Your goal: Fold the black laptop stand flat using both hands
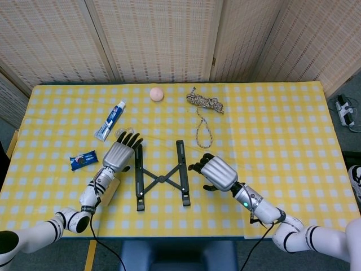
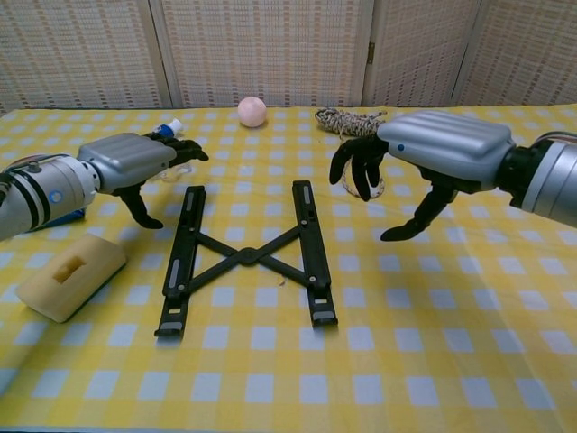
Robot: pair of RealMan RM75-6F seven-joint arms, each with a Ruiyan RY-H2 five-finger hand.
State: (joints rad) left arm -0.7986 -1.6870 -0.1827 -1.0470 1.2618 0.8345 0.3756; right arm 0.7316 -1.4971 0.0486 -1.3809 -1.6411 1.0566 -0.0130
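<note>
1. black laptop stand [image 1: 162, 175] lies spread on the yellow checked tablecloth [image 1: 282, 124], its two long rails apart and joined by crossed struts in the middle.
2. left hand [image 1: 119, 154] hovers just beside the stand's left rail near its far end, fingers stretched forward and apart, thumb hanging down; it grasps nothing.
3. right hand [image 1: 215, 172] hangs just to the right of the stand's right rail, fingers curved downward and spread, thumb out to the side; it is released too, with nothing in it. in the chest view its fingertips [image 2: 353, 176] are clear of the rail.
4. tan sponge block [image 2: 68, 274] sits on the cloth near the table's front edge, under the left forearm in the head view.
5. blue snack packet [image 1: 82, 160] lies left of the left hand; a toothpaste tube [image 1: 110, 120] lies farther back.
6. pink ball [image 1: 157, 94] rests near the far edge, and a coil of speckled rope [image 1: 205, 102] lies to its right, one strand trailing toward the stand.
</note>
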